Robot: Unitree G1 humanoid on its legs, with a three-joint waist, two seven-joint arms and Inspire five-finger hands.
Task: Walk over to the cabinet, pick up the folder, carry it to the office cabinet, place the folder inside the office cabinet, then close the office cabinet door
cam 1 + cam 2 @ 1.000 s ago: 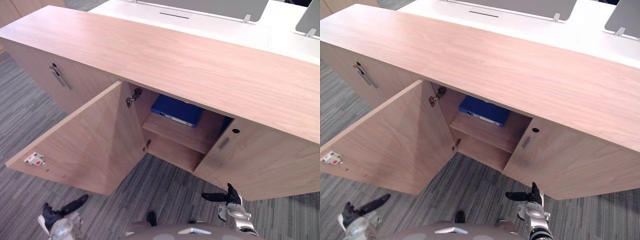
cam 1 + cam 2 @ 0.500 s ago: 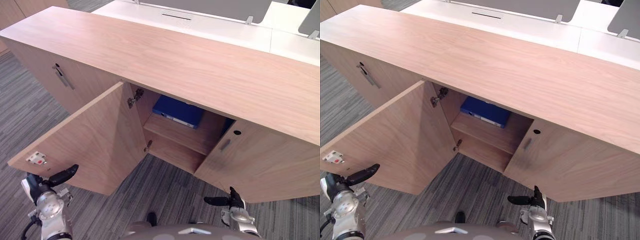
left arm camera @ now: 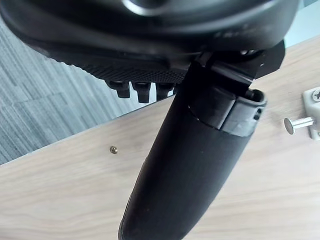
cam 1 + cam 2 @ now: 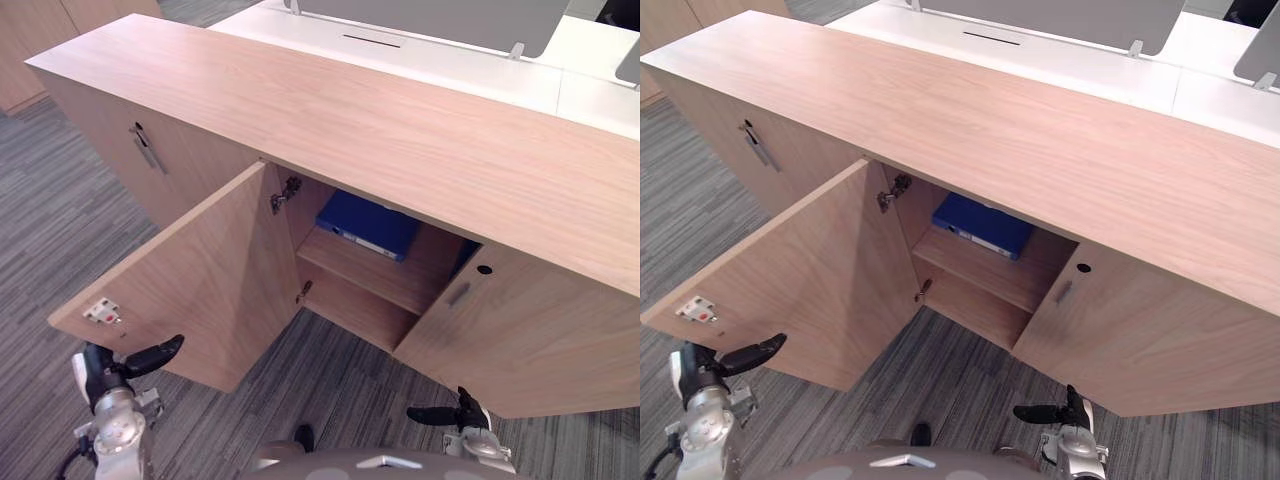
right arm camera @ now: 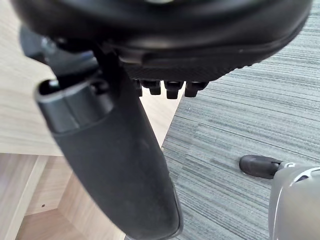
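Light wood-grain makes up the long low office cabinet (image 4: 400, 130), whose left-hand door (image 4: 200, 280) stands swung wide open over the grey striped carpet floor (image 4: 50, 220). Inside, the flat blue folder (image 4: 375, 225) lies on the upper wooden shelf (image 4: 380, 275), well back under the cabinet's top surface. The neighbouring door to the right (image 4: 530, 340) is closed.

The left robot hand (image 4: 110, 375) hangs low, just beside the open door's outer upper corner, near the small white latch fitting (image 4: 103, 313) on the door's inner face. Its thumb sticks out and its fingers are relaxed, with nothing in them. Whether it touches the door cannot be told.

The right robot hand (image 4: 465, 418) hovers above the carpet in front of the closed door, likewise loose and empty, well apart from the folder.
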